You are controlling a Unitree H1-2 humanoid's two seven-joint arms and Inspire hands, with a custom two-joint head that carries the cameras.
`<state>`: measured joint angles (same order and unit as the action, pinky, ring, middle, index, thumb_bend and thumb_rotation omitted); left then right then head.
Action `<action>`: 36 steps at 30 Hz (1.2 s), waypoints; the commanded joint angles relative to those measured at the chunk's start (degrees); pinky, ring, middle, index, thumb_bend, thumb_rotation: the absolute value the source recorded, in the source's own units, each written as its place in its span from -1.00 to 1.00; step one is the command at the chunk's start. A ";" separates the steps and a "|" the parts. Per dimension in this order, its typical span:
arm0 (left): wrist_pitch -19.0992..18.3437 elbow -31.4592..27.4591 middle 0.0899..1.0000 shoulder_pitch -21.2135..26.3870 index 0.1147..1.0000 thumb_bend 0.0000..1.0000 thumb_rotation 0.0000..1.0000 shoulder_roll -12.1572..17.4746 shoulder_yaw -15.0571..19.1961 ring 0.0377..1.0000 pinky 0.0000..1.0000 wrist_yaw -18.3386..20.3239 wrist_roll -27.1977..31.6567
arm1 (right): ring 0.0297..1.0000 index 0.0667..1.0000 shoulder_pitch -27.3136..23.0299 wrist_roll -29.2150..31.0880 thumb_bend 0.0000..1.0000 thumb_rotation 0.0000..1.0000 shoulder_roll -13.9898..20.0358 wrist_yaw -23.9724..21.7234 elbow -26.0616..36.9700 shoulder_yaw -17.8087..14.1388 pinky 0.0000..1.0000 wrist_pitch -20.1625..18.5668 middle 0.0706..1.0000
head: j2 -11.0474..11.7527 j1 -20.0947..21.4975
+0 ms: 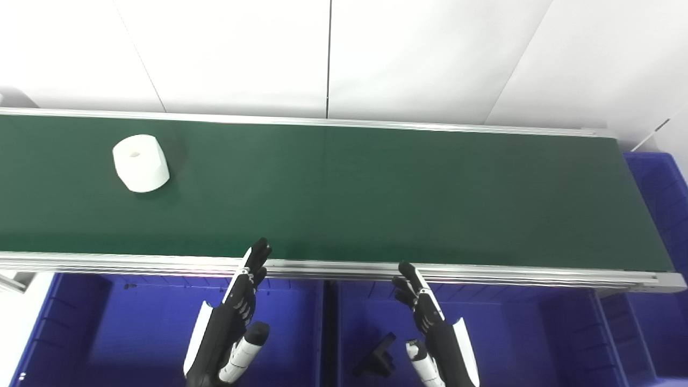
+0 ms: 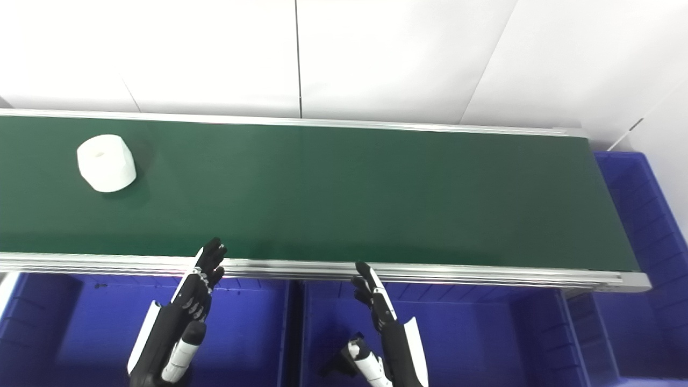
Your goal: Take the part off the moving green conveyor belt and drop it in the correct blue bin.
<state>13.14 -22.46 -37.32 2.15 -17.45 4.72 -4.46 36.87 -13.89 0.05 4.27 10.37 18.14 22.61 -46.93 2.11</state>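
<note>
Two hands hang low over the blue bins, both empty with fingers stretched out and apart. The left hand (image 1: 231, 322) reaches over the left blue bin (image 1: 134, 328), its fingertips (image 1: 260, 250) overlapping the conveyor's near metal rail (image 1: 344, 267). The right hand (image 1: 432, 330) is above the middle blue bin (image 1: 500, 333), partly covering a small black part (image 1: 379, 357) on the bin floor; the part's shape is hard to make out. Both forearms are cut off at the bottom edge. Beyond the rail lies the green conveyor belt (image 1: 376, 193), and the white part (image 1: 141, 163), a squat cylinder with a small hole on top, sits at its far left, well apart from both hands. A third blue bin (image 1: 658, 177) at the belt's right end is cut off by the frame.
</note>
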 commanded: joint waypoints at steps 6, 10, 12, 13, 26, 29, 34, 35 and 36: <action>4.22 0.85 0.91 -0.46 0.89 0.54 0.69 -0.27 -0.46 0.95 0.90 -0.34 -1.44 | 0.80 0.88 0.38 0.89 0.68 0.94 0.32 0.07 0.19 -0.04 0.71 3.83 0.89 | 1.58 -2.00; 5.31 1.81 0.91 -0.37 0.88 0.53 0.69 -0.69 -0.70 0.93 0.90 -0.51 -2.03 | 0.81 0.91 0.38 1.26 0.69 0.95 0.95 -0.07 -0.11 -0.24 0.71 3.85 0.90 | 2.51 -3.26; 5.85 2.36 0.90 -0.36 0.87 0.52 0.67 -0.98 -0.82 0.93 0.91 -0.60 -2.30 | 0.81 0.92 0.34 1.64 0.70 0.96 1.21 -0.14 -0.23 -0.29 0.71 3.82 0.91 | 3.15 -4.01; 6.01 2.61 0.89 -0.36 0.87 0.53 0.67 -1.15 -0.87 0.92 0.90 -0.65 -2.50 | 0.81 0.92 0.25 1.78 0.69 0.96 1.43 -0.12 -0.38 -0.28 0.72 3.92 0.91 | 3.50 -4.47; 7.98 5.65 0.84 0.07 0.81 0.64 0.61 -2.36 -1.12 0.88 0.84 -1.72 -4.11 | 0.81 0.93 -0.97 2.78 0.69 0.97 3.24 1.09 -2.64 0.32 0.72 4.29 0.91 | 7.33 -6.62; 8.55 6.45 0.83 0.23 0.80 0.66 0.60 -2.42 -0.98 0.87 0.81 -1.91 -4.40 | 0.81 0.92 -1.32 2.50 0.69 0.98 3.55 1.94 -3.29 0.73 0.70 4.31 0.91 | 8.24 -6.83; 8.87 7.52 0.83 0.46 0.79 0.71 0.59 -2.37 -0.85 0.88 0.80 -1.88 -4.40 | 0.80 0.91 -1.79 2.48 0.69 0.99 3.99 3.05 -4.39 1.45 0.69 4.26 0.90 | 9.83 -7.16; 9.02 7.74 0.83 0.50 0.78 0.72 0.58 -2.39 -0.80 0.87 0.78 -1.94 -4.45 | 0.80 0.92 -1.87 2.56 0.70 0.99 4.07 3.20 -4.58 1.58 0.70 4.26 0.91 | 9.83 -7.16; 9.12 7.97 0.82 0.56 0.78 0.73 0.58 -2.38 -0.79 0.87 0.77 -1.95 -4.44 | 0.81 0.92 -1.93 2.65 0.71 0.98 4.17 3.32 -4.74 1.73 0.70 4.25 0.91 | 10.25 -7.23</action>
<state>19.89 -13.86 -36.75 -0.03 -17.99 3.20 -8.39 34.81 -11.55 4.16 6.91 5.05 19.44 23.43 -36.74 -5.10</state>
